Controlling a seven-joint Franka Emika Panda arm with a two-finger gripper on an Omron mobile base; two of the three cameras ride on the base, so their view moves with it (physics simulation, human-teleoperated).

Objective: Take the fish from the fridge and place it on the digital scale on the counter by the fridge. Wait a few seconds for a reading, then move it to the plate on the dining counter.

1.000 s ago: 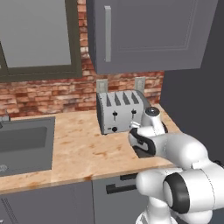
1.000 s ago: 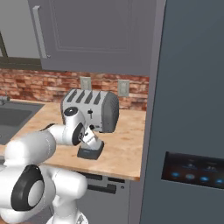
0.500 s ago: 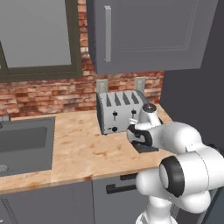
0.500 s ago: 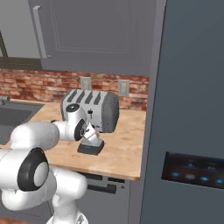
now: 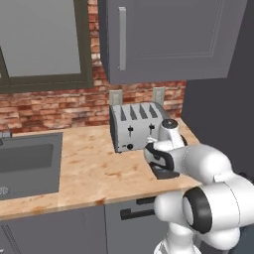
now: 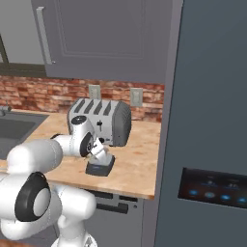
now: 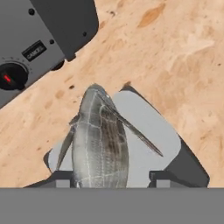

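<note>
Fish (image 7: pixel 99 140) is lying along the scale (image 7: pixel 151 131), head pointing away from the hand, body covering the slab's middle. Gripper (image 7: pixel 109 179) is sitting directly over the fish, its fingers (image 7: pixel 61 178) standing apart on either side of the body with a narrow gap showing, so they are parted and not pinching it. Scale (image 6: pixel 100 167) is resting on the counter (image 5: pixel 94 163) just in front of the toaster (image 6: pixel 102 120), with the closed fridge (image 6: pixel 207 125) beside it.
</note>
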